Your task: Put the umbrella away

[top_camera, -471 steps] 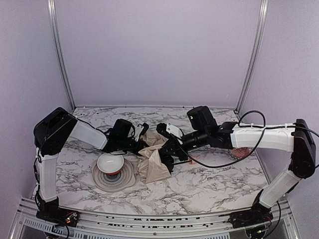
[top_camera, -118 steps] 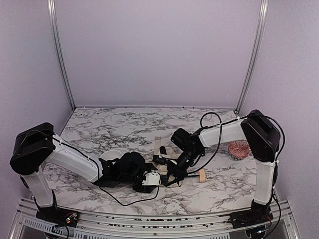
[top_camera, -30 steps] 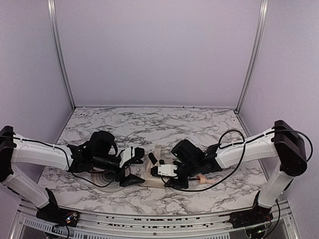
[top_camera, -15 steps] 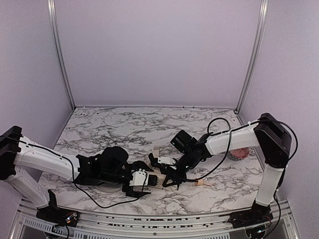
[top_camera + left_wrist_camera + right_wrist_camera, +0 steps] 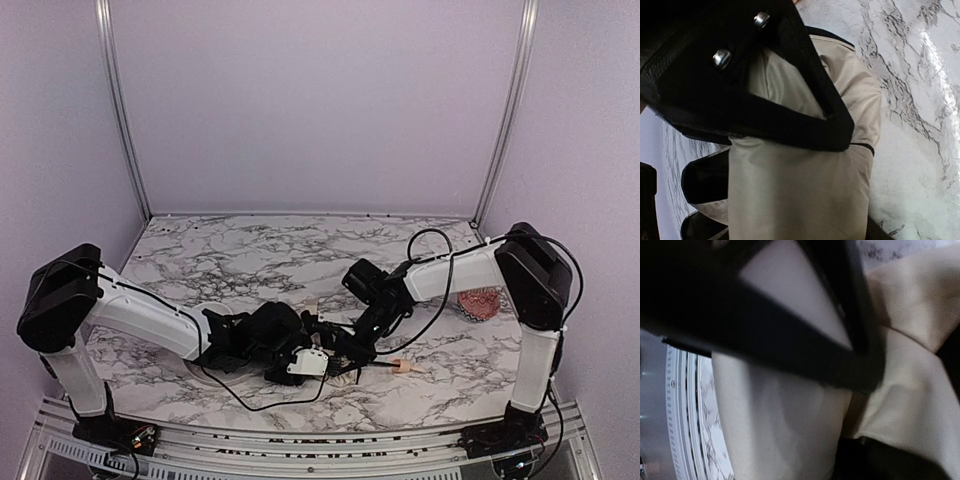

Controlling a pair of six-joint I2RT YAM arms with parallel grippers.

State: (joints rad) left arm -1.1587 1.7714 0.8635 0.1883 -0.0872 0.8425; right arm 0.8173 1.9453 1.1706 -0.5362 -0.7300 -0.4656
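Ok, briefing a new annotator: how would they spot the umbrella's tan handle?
On the marble-patterned table, find the cream fabric umbrella near the front edge. Just right of it lies its small tan cylindrical handle, tinier and paler than the pink round object farther right.

top external: high behind the arm bases, facing forward and down, far enough to take in the whole white-and-grey marbled tabletop [image 5: 260, 250] | left wrist: very near, looking down on the cream fabric folding umbrella [image 5: 800, 200], marble to the right | right wrist: nearer still, blurred, fabric fills the frame | shared: all three see the umbrella, low in the centre of the top view
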